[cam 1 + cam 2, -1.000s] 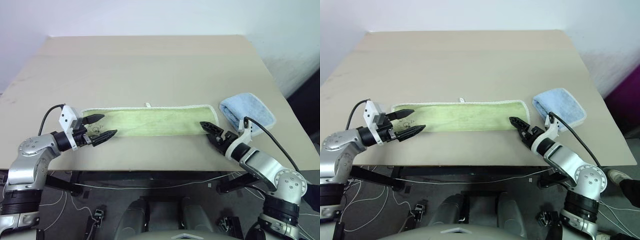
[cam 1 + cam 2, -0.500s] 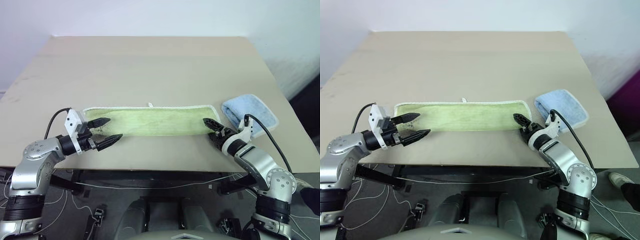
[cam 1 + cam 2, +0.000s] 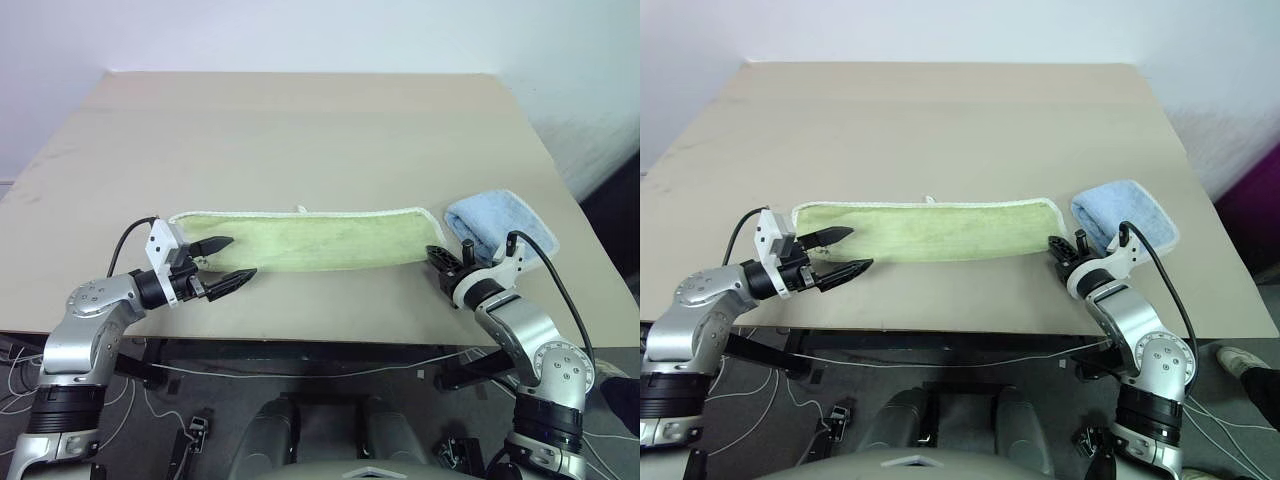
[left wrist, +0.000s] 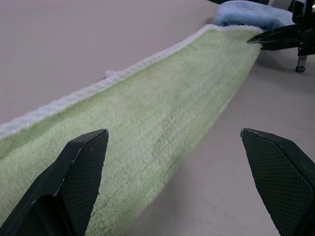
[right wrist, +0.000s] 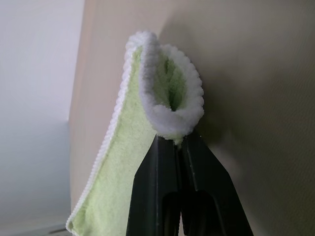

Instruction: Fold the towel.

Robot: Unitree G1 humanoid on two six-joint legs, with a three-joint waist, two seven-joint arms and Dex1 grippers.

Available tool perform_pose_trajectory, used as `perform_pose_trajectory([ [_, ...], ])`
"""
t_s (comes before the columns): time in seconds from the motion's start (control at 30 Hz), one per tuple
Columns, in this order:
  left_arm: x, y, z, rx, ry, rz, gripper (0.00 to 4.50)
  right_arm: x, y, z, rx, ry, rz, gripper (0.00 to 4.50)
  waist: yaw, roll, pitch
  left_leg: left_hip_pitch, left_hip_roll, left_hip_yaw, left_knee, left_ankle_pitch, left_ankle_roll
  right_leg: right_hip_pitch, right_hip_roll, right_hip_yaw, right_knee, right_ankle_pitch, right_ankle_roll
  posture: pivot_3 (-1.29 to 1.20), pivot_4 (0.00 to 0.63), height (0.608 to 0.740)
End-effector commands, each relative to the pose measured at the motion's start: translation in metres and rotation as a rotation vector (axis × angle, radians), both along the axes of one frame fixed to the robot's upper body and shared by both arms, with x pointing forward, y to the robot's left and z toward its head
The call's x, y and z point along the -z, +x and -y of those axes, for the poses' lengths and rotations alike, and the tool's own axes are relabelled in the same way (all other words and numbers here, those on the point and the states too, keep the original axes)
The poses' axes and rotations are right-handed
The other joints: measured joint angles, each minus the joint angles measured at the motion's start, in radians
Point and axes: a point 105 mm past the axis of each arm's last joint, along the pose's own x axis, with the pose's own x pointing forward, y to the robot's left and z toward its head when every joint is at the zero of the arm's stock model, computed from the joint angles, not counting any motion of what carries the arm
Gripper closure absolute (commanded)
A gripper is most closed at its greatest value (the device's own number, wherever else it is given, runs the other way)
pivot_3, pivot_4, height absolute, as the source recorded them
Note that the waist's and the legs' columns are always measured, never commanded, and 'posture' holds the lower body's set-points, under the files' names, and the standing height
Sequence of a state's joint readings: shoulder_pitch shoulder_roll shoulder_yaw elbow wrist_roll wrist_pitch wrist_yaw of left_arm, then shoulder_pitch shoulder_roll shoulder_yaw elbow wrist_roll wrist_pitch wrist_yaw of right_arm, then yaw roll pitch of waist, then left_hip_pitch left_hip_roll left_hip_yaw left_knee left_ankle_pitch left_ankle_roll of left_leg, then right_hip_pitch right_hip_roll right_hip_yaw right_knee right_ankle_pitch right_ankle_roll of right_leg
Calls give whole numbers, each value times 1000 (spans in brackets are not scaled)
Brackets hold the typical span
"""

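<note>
Right end effector has clamped one towel corner; left gapes wide

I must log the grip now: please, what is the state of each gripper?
Left gripper: open, holding nothing, at the left end of the towel.
Right gripper: shut on the towel's right end edge.

You're looking down on a beige table that fills most of the view, its top matte and evenly lit. A plain white wall runs behind it at 12 o'clock. Below the near edge at 6 o'clock, cables trail across dark grey floor.
</note>
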State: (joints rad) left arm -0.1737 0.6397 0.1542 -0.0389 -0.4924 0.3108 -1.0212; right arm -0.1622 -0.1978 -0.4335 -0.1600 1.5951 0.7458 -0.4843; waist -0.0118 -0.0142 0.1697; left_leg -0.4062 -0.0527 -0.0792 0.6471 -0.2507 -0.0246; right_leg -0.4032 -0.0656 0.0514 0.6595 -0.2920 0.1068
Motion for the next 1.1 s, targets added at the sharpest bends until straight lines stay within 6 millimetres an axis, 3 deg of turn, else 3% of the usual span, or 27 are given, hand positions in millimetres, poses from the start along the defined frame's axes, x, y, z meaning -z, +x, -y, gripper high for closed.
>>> perform_pose_trajectory([
  [0.03, -7, 2, 5, 15, 2, 47, 0, -4, -3, 21, 62, -29, 23, 4482, 0, 0, 0, 0, 0, 0, 0, 0, 0, 0, 0, 0, 0, 0, 0, 0, 150, 740],
  [0.27, -5, 1, 5, 11, -4, 45, 0, -30, -9, 56, 111, -181, 119, 4482, 0, 2, 1, -1, 0, 0, 0, 0, 0, 0, 0, 0, -1, 0, 0, 0, 150, 740],
  [0.4, -3, 1, 6, 9, -9, 43, 0, -55, -9, 56, 32, -319, 206, 4482, -3, 3, 2, -1, 0, 0, 0, 0, 0, -1, 0, 0, -1, 0, 0, 0, 150, 740],
  [0.5, -1, 3, 10, 13, -11, 44, 0, -70, -6, 36, -84, -448, 270, 4482, -6, 3, 2, -1, 1, 0, 0, 0, 0, -1, 0, 0, -1, 0, 0, 0, 150, 740],
  [0.7, -2, 5, 15, 16, -21, 54, 0, -83, -12, -28, -420, -798, 407, 4482, -4, 3, 2, -2, 1, 0, 0, 0, 0, -2, 0, 0, -1, 0, 0, 0, 150, 740],
  [0.87, -1, 5, 17, 15, -31, 54, 0, -75, -13, -72, -668, -1038, 509, 4482, -1, 2, 2, -2, 1, 0, 0, 0, 0, -1, -1, 0, -3, 0, 0, 0, 150, 740],
  [1.1, -1, 7, 24, 16, -49, 65, 0, -59, -4, -115, -845, -1079, 575, 4482, -2, 2, 2, -3, 1, -1, -1, 0, 0, -2, -1, -1, -4, 0, 0, 0, 150, 740],
])
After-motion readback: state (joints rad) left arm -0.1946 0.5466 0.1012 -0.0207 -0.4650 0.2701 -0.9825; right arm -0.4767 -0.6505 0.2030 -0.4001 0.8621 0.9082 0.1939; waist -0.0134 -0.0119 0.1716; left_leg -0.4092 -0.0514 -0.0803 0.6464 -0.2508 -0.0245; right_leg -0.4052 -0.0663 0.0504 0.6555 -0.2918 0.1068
